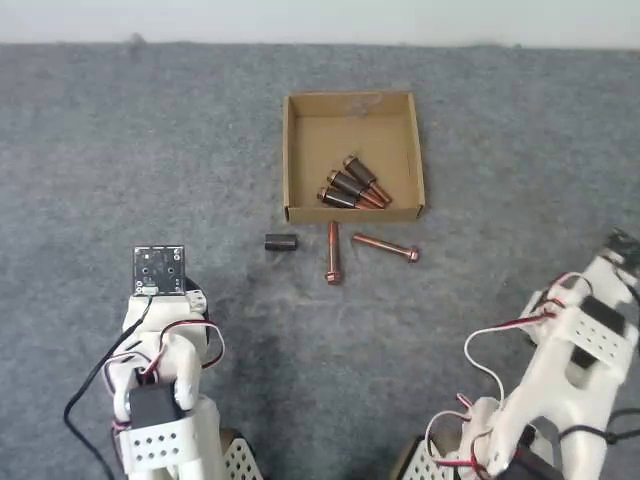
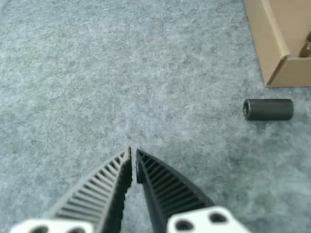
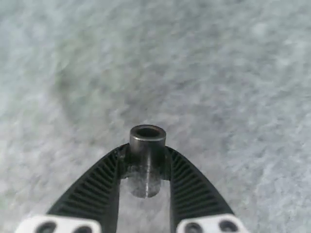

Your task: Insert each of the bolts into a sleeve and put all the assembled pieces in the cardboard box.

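Over grey carpet [image 3: 218,73] — right tool [image 3: 145,152] clamps sleeve [image 3: 147,141].

Finds cardboard box [image 1: 287,150] open-topped on grey carpet [image 1: 120,150]. Counts three assembled pieces [image 1: 352,185] lying together in its near right corner. Notes loose sleeve [image 1: 281,242] just outside the near left corner, one bolt [image 1: 333,252] pointing at the front wall, second bolt [image 1: 385,247] slanted beside it, apart. Places left arm [image 1: 165,400] and right arm [image 1: 570,370] at the near edge, well apart from these parts.

A grey, felt-like mat [image 1: 100,150] spreads beneath me, evenly lit. A pale wall [image 1: 320,18] borders its far edge.
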Motion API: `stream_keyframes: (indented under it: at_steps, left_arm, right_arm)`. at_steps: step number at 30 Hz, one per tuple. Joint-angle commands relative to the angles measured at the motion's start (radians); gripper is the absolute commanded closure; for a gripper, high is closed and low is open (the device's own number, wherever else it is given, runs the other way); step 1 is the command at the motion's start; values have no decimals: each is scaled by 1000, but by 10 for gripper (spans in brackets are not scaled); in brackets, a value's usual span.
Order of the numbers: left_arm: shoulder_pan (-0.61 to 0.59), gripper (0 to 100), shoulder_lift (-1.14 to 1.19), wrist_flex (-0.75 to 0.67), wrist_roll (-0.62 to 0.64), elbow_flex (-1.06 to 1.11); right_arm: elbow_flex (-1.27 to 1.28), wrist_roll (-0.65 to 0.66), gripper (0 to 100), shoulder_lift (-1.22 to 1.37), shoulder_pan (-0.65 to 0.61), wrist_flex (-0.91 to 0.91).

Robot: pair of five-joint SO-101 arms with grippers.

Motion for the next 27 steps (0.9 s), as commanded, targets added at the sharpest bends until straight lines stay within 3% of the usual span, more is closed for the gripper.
stream_keyframes:
  at_steps: [1,10,14,27]
  left_arm:
    - [3,984,-21,-20,-9,-18]
    - [2,984,-21,-20,-9,-18]
    - [-2,984,-21,-20,-9,-18]
    - [-3,984,-21,-20,-9,-18]
  right_arm:
    - [6,12,991,-48,30,-124]
    - [32,9,991,-48,-15,-308]
    - [86,-61,991,-50,-39,-418]
    - [224,-58,991,-50,-35,-817]
